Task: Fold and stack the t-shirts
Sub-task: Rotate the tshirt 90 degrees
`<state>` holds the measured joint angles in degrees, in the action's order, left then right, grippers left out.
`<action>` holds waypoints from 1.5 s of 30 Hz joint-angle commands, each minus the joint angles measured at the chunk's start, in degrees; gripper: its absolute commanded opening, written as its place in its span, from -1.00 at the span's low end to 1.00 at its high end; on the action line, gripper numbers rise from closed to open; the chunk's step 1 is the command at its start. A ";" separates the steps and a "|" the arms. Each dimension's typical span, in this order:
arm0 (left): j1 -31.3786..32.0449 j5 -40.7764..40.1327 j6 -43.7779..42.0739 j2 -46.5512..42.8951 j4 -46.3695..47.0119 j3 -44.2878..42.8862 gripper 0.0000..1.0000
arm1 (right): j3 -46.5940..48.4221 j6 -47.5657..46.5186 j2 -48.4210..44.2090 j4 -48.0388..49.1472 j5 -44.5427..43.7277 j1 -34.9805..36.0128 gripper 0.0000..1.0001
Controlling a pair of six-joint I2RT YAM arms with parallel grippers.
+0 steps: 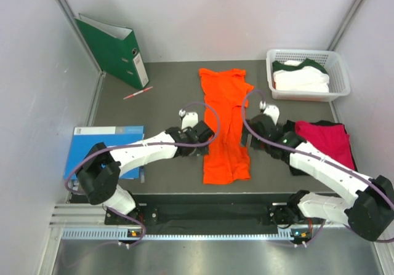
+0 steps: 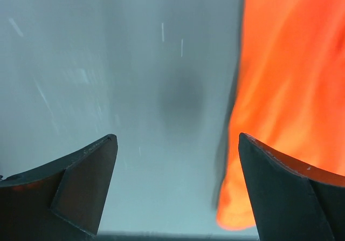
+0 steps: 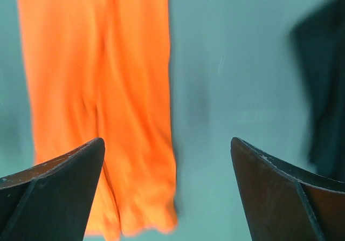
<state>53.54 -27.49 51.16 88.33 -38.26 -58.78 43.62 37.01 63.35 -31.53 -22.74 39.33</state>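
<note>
1. 2 grippers flank the orange t-shirt (image 1: pixel 226 124), which lies flat in the middle of the table (image 1: pixel 160 103) as a long narrow strip, neck end far from the arms and hem end near them.
2. The left gripper (image 2: pixel 178 187) hangs just off the strip's left edge near the hem, fingers spread wide with nothing between them; mostly bare tabletop shows in the gap.
3. The right gripper (image 3: pixel 167 187) hangs over the strip's right edge, fingers likewise wide apart and empty.
4. The pink t-shirt (image 1: pixel 326 141) lies on the black t-shirt (image 1: pixel 295 166) at the right of the table, and the white t-shirt (image 1: pixel 300 79) sits in the basket (image 1: pixel 341 72) at the far right corner.
5. Judging by its shape, the orange shirt's sides are already turned in and a crosswise fold remains.
6. The cloth looks light, limp and layered, so it should sag and may unfold if lifted by 1 point.
7. The best hold is probably the 2 hem corners, each pinch taking every layer, lifted evenly and carried toward the neck.
8. A shallow pinch risks catching only the top layer.
</note>
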 commanded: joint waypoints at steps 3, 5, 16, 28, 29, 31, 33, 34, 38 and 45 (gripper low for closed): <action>-13.35 0.75 -13.97 2.52 8.63 -9.85 0.96 | 13.58 -15.11 10.09 13.05 2.68 -11.81 0.99; -17.84 5.24 -17.66 7.43 10.40 -15.62 0.96 | 16.75 -16.62 14.32 17.00 9.34 -16.73 0.96; -24.88 15.35 -22.07 31.89 10.57 -41.40 0.96 | 41.45 -15.48 46.85 21.24 24.32 -25.18 0.94; -31.82 26.07 -18.73 41.12 22.97 -46.85 0.96 | 51.83 -14.78 58.81 24.41 24.41 -28.17 0.91; -32.35 26.77 -18.20 43.30 22.88 -48.95 0.96 | 51.92 -14.26 59.16 25.02 24.33 -28.34 0.90; -33.75 29.14 -16.36 45.42 23.49 -50.63 0.96 | 52.10 -13.81 60.57 26.78 24.76 -28.78 0.83; -34.64 31.78 -15.04 48.24 24.89 -52.57 0.96 | 53.50 -13.55 62.58 27.13 25.64 -28.87 0.79; -35.43 32.49 -13.90 49.12 25.08 -53.36 0.96 | 54.29 -13.63 63.38 27.05 25.99 -29.22 0.72; -36.31 34.86 -12.31 53.07 26.48 -56.79 0.95 | 58.76 -13.28 67.16 25.47 26.96 -29.66 0.67; -36.40 36.19 -11.87 58.52 25.61 -64.16 0.96 | 59.66 -12.58 69.45 24.85 27.66 -29.93 0.57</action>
<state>16.93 6.76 38.46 141.67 -10.61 -117.14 100.99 23.18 132.20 -6.83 5.04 10.90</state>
